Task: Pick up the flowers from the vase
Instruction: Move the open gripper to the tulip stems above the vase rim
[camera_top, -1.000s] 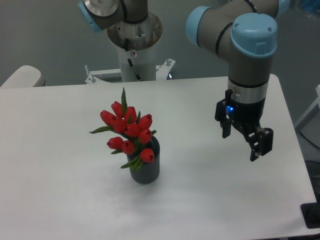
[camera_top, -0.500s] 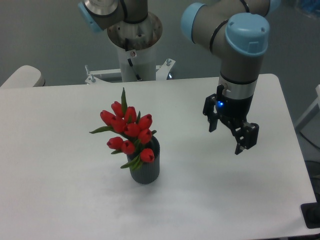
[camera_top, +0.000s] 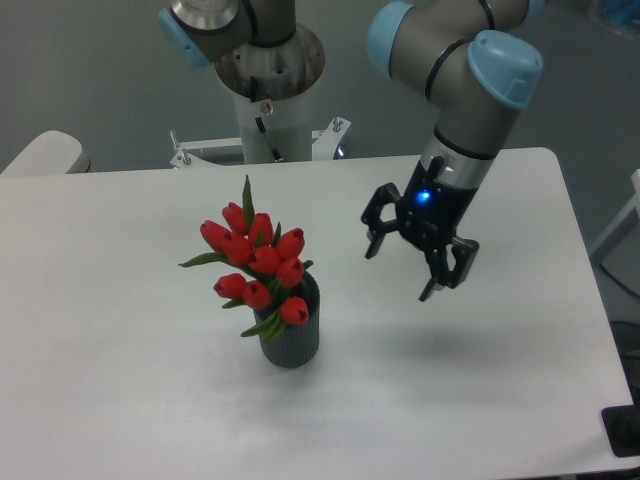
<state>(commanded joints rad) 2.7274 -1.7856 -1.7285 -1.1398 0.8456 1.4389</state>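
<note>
**Gripper closing the gap on the tulips, jaws wide**

Since a second ago the gripper (camera_top: 402, 273) has travelled left across the table (camera_top: 120, 400) and tilted, from well out on the right side to a spot near the bunch; flowers and vase sit unmoved. It hangs above the tabletop, empty, fingers spread apart, a blue light showing on the wrist.

Handling, as a judgement: the flowers (camera_top: 258, 265) look light and soft. Buds would bruise or snap under a hard pinch; leaves are floppy and offer no purchase. Best hold is probably low on the bunch, just above the vase (camera_top: 292, 335) mouth, where the stems gather (the stems themselves are hidden by leaves and the rim from this angle). A straight upward pull would spare the vase from tipping, since it is small and may drag along if the stems bind.

Appearance: a tight cluster of red tulip buds, one long green leaf spiking up at the back, another jutting left. The bunch leans up and left out of a short dark grey ribbed cylinder, standing upright left of table centre
</note>
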